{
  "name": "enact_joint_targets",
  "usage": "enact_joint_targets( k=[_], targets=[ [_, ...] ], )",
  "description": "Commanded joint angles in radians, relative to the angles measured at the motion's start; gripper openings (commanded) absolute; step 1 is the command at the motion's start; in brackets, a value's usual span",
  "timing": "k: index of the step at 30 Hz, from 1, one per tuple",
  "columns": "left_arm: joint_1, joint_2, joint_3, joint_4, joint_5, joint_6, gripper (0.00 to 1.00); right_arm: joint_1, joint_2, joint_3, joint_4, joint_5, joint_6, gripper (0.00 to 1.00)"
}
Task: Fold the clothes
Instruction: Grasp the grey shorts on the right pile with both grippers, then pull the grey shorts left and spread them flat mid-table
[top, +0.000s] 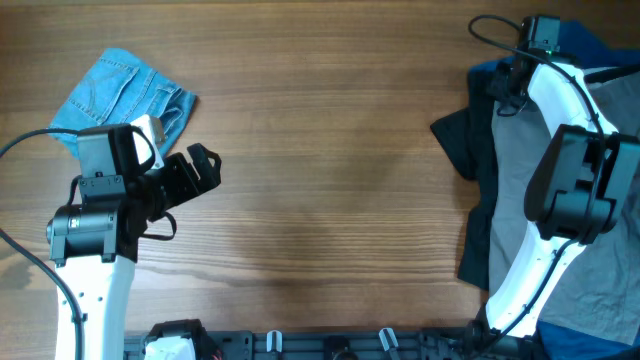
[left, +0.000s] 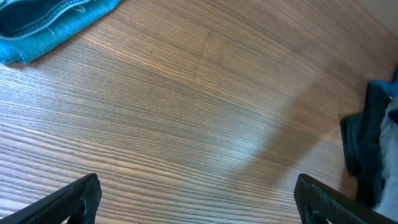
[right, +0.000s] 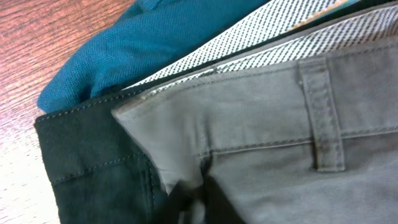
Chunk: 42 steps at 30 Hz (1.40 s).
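Found heaped at the right edge of the wooden table (top: 330, 150): mid-grey shorts (top: 515, 185) uppermost and rumpled, not yet folded; beneath, a black garment (top: 462, 140) spilling toward the table's middle; at the far corner, a dark-blue piece (top: 590, 45). Seen close from the right wrist: grey waistband with belt loop (right: 323, 118); striped lining (right: 280, 37) behind; knit weave of the dark-blue piece beyond; black garment at the left, under the grey. Noted at the waistband's turned-down corner: right gripper (right: 196, 202), only a dark blur at the lower edge, touching grey cloth; nearly shut; cannot tell whether clamped or still moving. Found at the far-left corner, well apart from the heap: light-blue denim shorts (top: 125, 95), folded. Located near the denim, above bare wood: left gripper (left: 199, 208), fingers (left: 68, 202) spread wide, nothing between.
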Motion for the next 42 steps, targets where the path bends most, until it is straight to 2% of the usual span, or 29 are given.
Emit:
enact_joint_targets(
  k=[1, 4, 9, 11, 13, 14, 15, 16, 17, 18, 19, 20, 22, 25, 26, 27, 28, 30, 31, 33, 34, 35, 42],
  targets=[
    [-0.005, 0.002, 0.019, 0.004, 0.020, -0.009, 0.99, -0.004, -0.026, -0.006, -0.007, 0.037, -0.027, 0.04],
    [-0.002, -0.002, 0.027, 0.004, 0.020, -0.008, 0.90, -0.007, -0.175, -0.005, -0.021, -0.010, -0.054, 0.04],
    [-0.003, -0.008, 0.163, -0.017, 0.002, 0.003, 0.86, 0.047, -0.546, 0.000, -0.054, -0.494, -0.128, 0.04],
    [-0.003, -0.024, 0.185, -0.021, -0.032, 0.044, 0.87, 0.180, -0.650, 0.000, -0.068, -0.568, -0.129, 0.04],
    [-0.003, -0.041, 0.187, -0.021, -0.081, 0.056, 0.89, 0.393, -0.679, 0.000, -0.093, -0.567, -0.129, 0.04],
    [-0.003, -0.051, 0.194, -0.026, -0.125, 0.056, 0.91, 0.544, -0.664, -0.001, -0.114, -0.567, -0.129, 0.05],
    [-0.003, -0.062, 0.204, -0.031, -0.152, 0.056, 0.93, 0.672, -0.641, -0.001, -0.133, -0.566, -0.129, 0.09],
    [-0.003, -0.072, 0.217, -0.038, -0.172, 0.057, 0.94, 0.802, -0.610, -0.001, -0.156, -0.566, -0.145, 0.24],
    [-0.003, -0.085, 0.234, -0.045, -0.185, 0.082, 0.95, 0.910, -0.584, -0.001, -0.178, -0.548, -0.202, 0.59],
    [-0.003, -0.093, 0.245, -0.047, -0.198, 0.092, 0.96, 0.985, -0.573, -0.001, -0.197, -0.426, -0.203, 0.74],
    [-0.003, -0.102, 0.258, -0.049, -0.206, 0.110, 0.96, 1.021, -0.573, 0.000, -0.207, -0.293, -0.195, 0.84],
    [-0.003, -0.112, 0.270, -0.049, -0.206, 0.113, 0.97, 1.026, -0.589, 0.000, -0.210, -0.145, -0.146, 0.93],
    [-0.004, -0.116, 0.274, -0.048, -0.192, 0.112, 0.98, 0.936, -0.652, 0.000, -0.210, -0.011, -0.038, 0.97],
    [-0.021, -0.063, 0.274, -0.024, -0.003, 0.130, 0.88, 0.728, -0.755, 0.000, -0.220, -0.031, 0.138, 0.97],
    [-0.066, 0.006, 0.274, -0.006, 0.055, 0.166, 0.83, 0.618, -0.796, 0.000, -0.224, -0.113, 0.179, 0.94],
    [-0.106, 0.065, 0.274, 0.006, 0.055, 0.188, 0.77, 0.558, -0.812, 0.000, -0.230, -0.164, 0.194, 0.92],
    [-0.196, 0.195, 0.274, 0.047, 0.054, 0.241, 0.67, 0.449, -0.822, 0.000, -0.254, -0.261, 0.197, 0.90],
    [-0.296, 0.370, 0.274, 0.143, 0.055, 0.263, 0.59, 0.385, -0.817, 0.000, -0.299, -0.304, 0.197, 0.90],
    [-0.333, 0.441, 0.274, 0.193, 0.055, 0.266, 0.50, 0.365, -0.813, 0.000, -0.323, -0.306, 0.197, 0.90],
    [-0.429, 0.645, 0.274, 0.346, 0.055, 0.266, 0.25, 0.340, -0.812, 0.000, -0.365, -0.304, 0.192, 0.90],
    [-0.467, 0.733, 0.274, 0.406, 0.055, 0.265, 0.08, 0.339, -0.812, 0.000, -0.373, -0.304, 0.188, 0.90],
    [-0.486, 0.782, 0.274, 0.441, 0.054, 0.265, 0.04, 0.339, -0.812, 0.000, -0.381, -0.304, 0.189, 0.90],
    [-0.550, 1.088, 0.274, 0.689, 0.046, 0.223, 0.04, 0.339, -0.809, -0.001, -0.421, -0.300, 0.188, 0.91]
  ],
)
